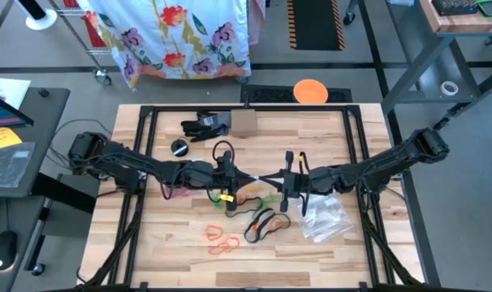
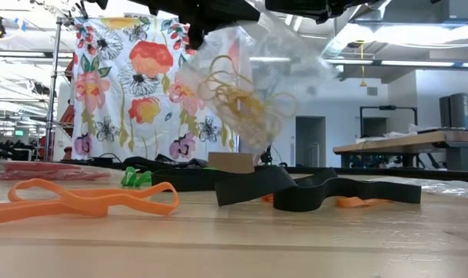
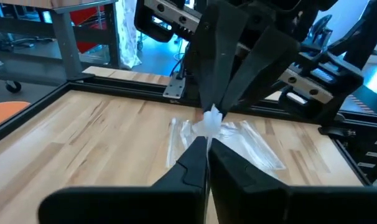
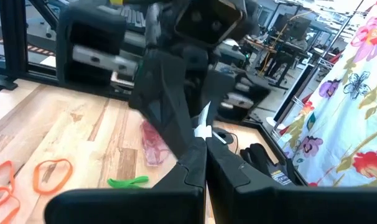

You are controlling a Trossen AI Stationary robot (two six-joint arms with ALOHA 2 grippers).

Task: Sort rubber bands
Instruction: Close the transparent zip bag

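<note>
Above the table's [image 1: 148, 243] middle, the left gripper [image 1: 244, 176] has its jaws closed on one edge of a clear bag [image 2: 253, 85] of yellow rubber bands [image 2: 238, 96], and the right gripper [image 1: 272, 180] is clamped on the opposite edge. Loose rubber bands [image 1: 222, 239] lie toward the table's near edge. To open it well, pull the edges apart gently and level, keeping both pinches firm, so nothing spills.

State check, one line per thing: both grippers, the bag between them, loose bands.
Left gripper: shut on the clear bag.
Right gripper: shut on the clear bag.
Clear bag: held in the air between both grippers, yellow bands inside.
Orange bands: loose on the table.
Black bands: loose on the table.
Green bands: loose on the table.
</note>
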